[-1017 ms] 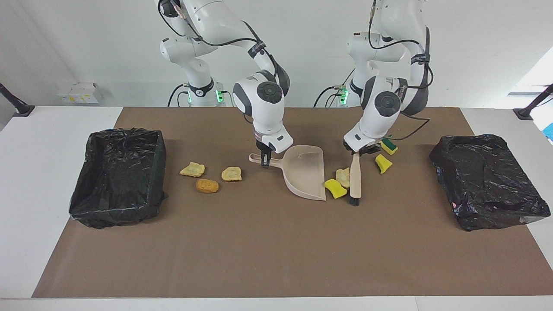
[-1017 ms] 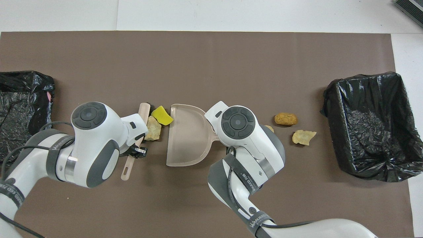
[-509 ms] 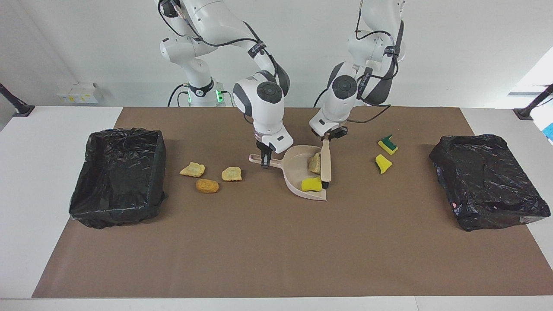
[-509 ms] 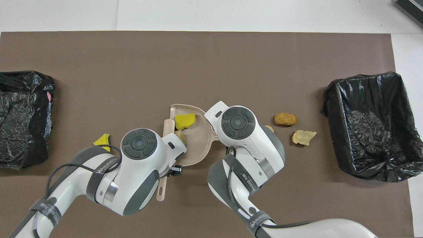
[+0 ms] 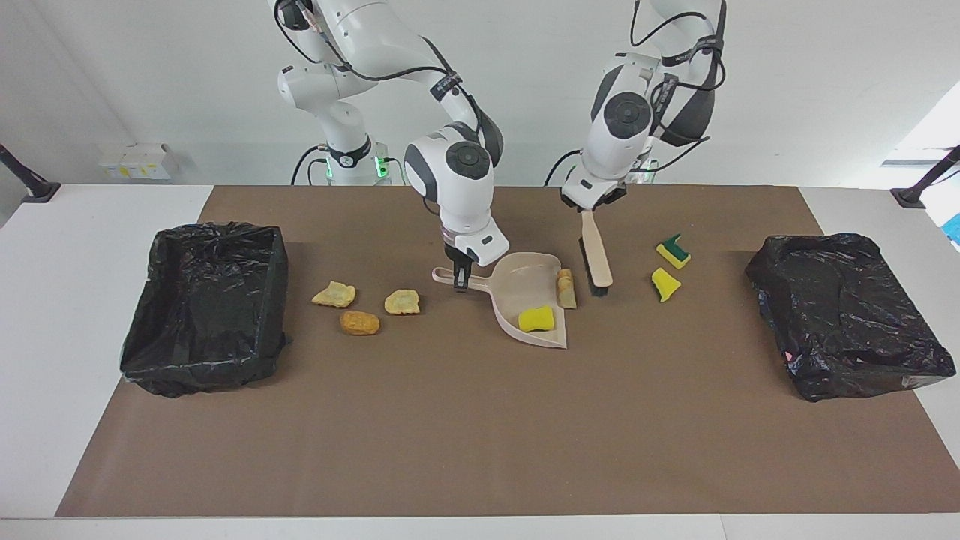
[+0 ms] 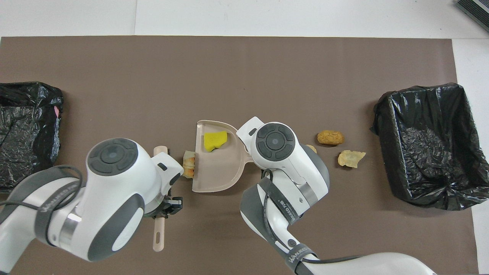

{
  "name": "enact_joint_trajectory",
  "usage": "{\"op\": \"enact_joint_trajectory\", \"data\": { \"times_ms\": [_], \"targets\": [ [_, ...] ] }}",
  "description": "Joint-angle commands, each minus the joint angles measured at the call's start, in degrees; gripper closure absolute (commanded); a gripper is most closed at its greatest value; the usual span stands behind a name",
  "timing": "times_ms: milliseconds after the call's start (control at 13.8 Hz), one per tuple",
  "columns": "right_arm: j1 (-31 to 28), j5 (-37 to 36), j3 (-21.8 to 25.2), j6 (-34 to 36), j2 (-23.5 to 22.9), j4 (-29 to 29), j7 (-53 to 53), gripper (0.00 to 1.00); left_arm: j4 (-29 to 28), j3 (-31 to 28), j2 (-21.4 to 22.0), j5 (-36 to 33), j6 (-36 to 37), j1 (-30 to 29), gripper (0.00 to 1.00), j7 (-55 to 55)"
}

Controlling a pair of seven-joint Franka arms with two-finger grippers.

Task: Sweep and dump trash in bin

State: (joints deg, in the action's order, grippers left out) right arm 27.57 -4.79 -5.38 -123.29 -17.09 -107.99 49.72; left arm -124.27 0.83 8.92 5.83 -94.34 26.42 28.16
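Leftover trash is the main risk: the tan bread-like piece (image 5: 566, 289) lies against the open lip of the beige dustpan (image 5: 525, 289), still outside it, so you leave it behind if the pan tilts or lifts now. The brush (image 5: 596, 259) hangs just beside that piece; a sweep angled wrong pushes it along the lip instead of in.

The left gripper (image 5: 592, 206) is clamped on the brush handle, raised over the mat. The right gripper (image 5: 460, 279) is clamped on the dustpan handle, pan flat on the mat near its middle.

Contents:
- Dustpan: one yellow sponge chunk (image 5: 537, 319), with the bread-like piece just outside the lip.
- Black-lined bin (image 5: 206, 300) at the right arm's end: no trash visible inside.
- Black bag-covered bin (image 5: 847, 315) at the left arm's end: interior not visible.

Loose trash: two sponge chunks (image 5: 667, 270) toward the left arm's end, three golden-brown pieces (image 5: 364, 306) between the dustpan and the right arm's bin.
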Motion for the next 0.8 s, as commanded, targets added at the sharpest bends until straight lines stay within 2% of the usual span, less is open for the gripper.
{"op": "enact_joint_trajectory", "data": {
  "times_ms": [0, 363, 581, 727],
  "targets": [
    [-0.2, 1.1, -0.2, -1.4, -0.5, -0.6, 2.0, 1.00, -4.2, 0.2, 4.6, -1.9, 3.0, -5.7, 1.00, -0.1],
    [-0.2, 1.1, -0.2, -1.4, -0.4, -0.7, 2.0, 1.00, -12.4, 0.2, 11.3, -10.5, 7.9, -14.6, 1.00, 0.5],
    [-0.2, 1.1, -0.2, -1.4, -0.4, -0.8, 2.0, 1.00, -19.8, 0.3, 17.3, -13.5, 6.7, -18.7, 1.00, 1.8],
    [-0.2, 1.1, -0.2, -1.4, -0.4, -0.8, 2.0, 1.00, -24.2, 0.4, 20.9, -13.6, 2.6, -21.4, 1.00, 2.2]
  ]
}}
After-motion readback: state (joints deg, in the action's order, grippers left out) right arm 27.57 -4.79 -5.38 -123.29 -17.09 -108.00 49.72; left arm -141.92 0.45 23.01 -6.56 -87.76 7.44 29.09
